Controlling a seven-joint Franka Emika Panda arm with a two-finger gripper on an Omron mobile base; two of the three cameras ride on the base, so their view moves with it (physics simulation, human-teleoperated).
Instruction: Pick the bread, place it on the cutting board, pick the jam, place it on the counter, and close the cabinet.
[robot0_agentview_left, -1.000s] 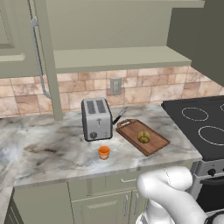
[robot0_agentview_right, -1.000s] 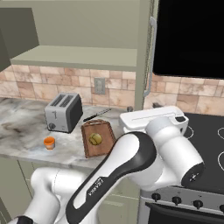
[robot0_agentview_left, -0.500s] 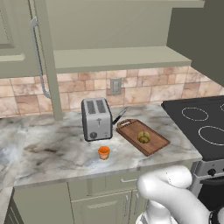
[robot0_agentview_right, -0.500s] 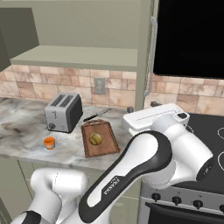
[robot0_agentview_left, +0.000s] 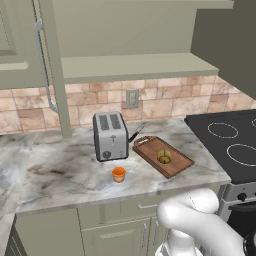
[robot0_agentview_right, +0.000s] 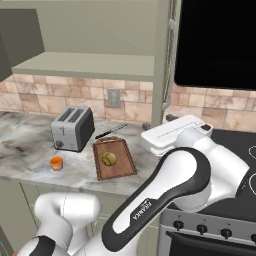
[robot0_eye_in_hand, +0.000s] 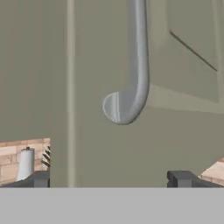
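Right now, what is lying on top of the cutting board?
The bread sits on the cutting board, near its middle. The board's underside and the counter beneath it are covered.

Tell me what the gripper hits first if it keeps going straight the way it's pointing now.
Most likely the cabinet door: the gripper, fingers apart, faces its olive panel just below the curved lower end of the silver bar handle. How near it is I cannot judge.

Bread (robot0_agentview_left: 163, 157) on cutting board (robot0_agentview_left: 175, 166), right of jam (robot0_agentview_left: 118, 174)
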